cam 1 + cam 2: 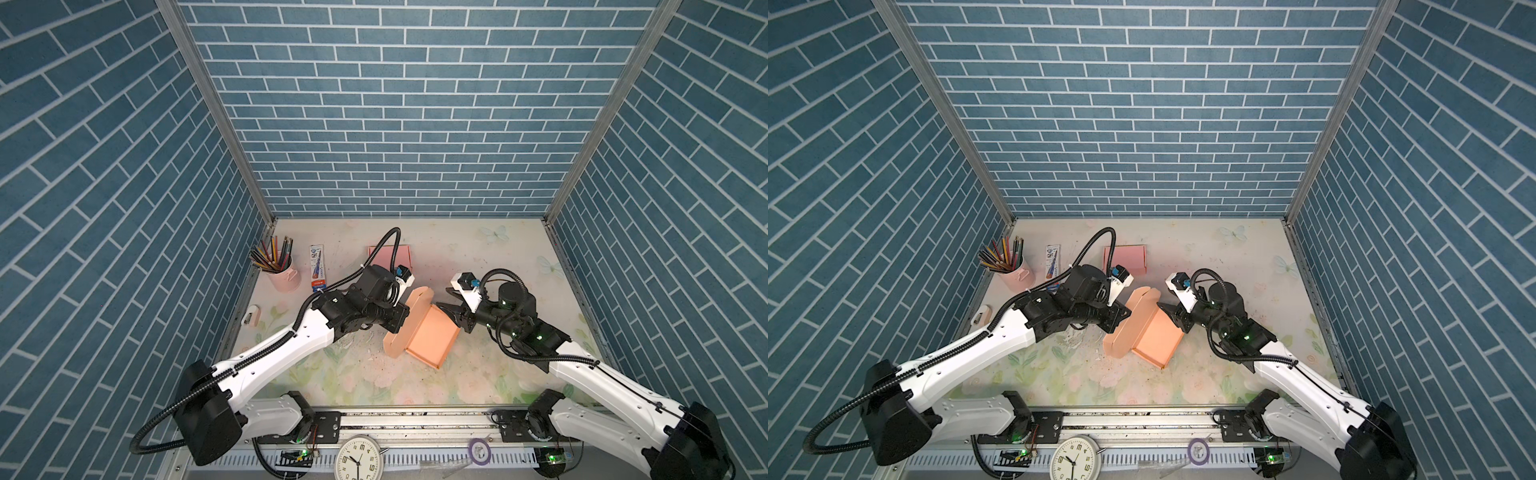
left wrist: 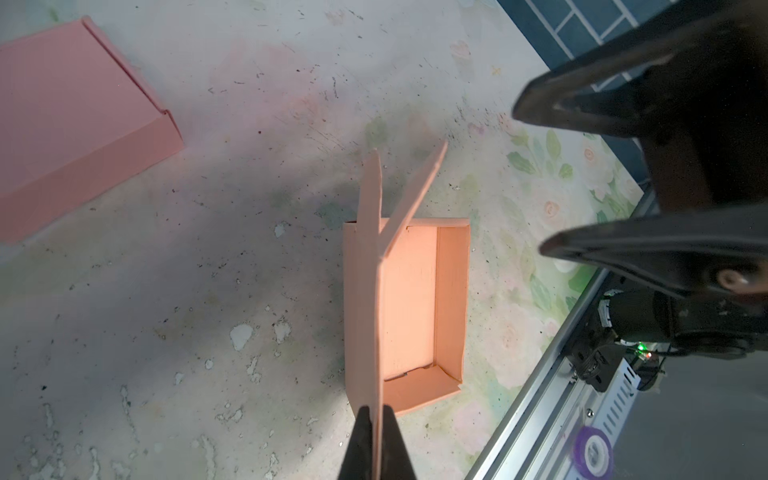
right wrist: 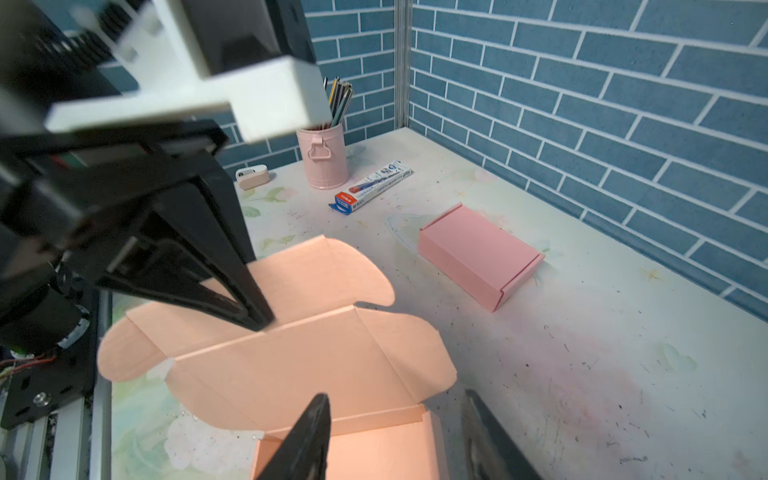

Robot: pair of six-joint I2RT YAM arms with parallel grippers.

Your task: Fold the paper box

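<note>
paper box (image 1: 432,340) open on the desk (image 1: 365,374), left tool (image 2: 380,415) pinched tight on the top edge of its standing lid (image 1: 409,324), right tool (image 3: 395,401) spread apart by the box rim, desk room in front

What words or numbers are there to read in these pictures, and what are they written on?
"3": on the clock face, at the top of the dial in both top views.
"12": on the same face, at its left.
Other clock numerals: too small or cut off to read surely.
Print on the pen box: blue and red, too blurred to read.
No print seen on the peach paper box, the pink box or the pencil cup.
</note>
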